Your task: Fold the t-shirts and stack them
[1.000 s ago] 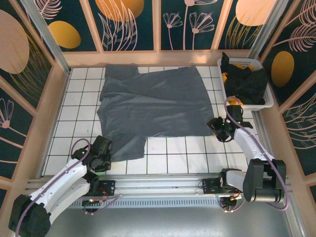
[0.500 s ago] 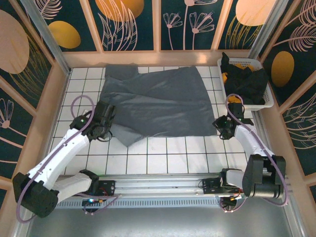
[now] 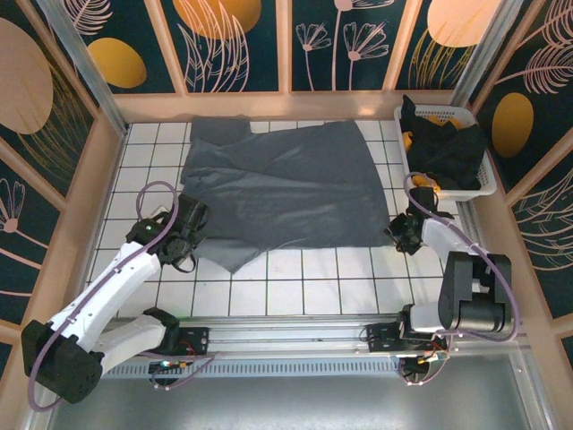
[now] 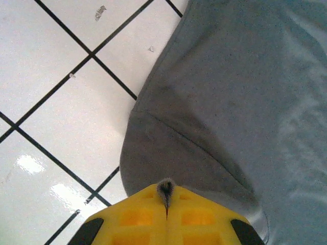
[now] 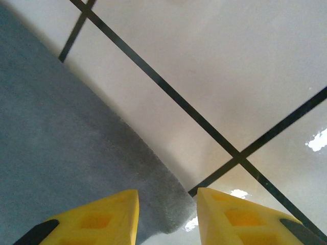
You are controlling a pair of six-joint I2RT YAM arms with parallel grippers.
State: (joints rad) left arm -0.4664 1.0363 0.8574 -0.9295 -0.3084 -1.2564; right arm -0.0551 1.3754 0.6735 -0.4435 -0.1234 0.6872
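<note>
The large, soft slate grey-blue t-shirt lies spread on the white tiled table, its long axis running left to right across the tiles. A straight edge closes its right side and a sleeve sticks out at the far left corner, so the neck end seems to point left, though the collar itself cannot be made out. Its near left part is doubled over onto the body, leaving a slanting near edge that comes to a point. The left gripper sits at that left side; from the left wrist its yellow fingers are pressed together with a small pucker of the grey cloth pinched between the tips. The right gripper is low at the shirt's near right corner. In the right wrist view its yellow fingers stand apart, one over the cloth, the other over bare tile, with the hemmed corner in the gap and nothing gripped. At the far right a white slatted plastic basket holds a crumpled black t-shirt spilling over its rim, with scraps of an orange-yellow t-shirt beneath; their shapes and directions are unreadable.
</note>
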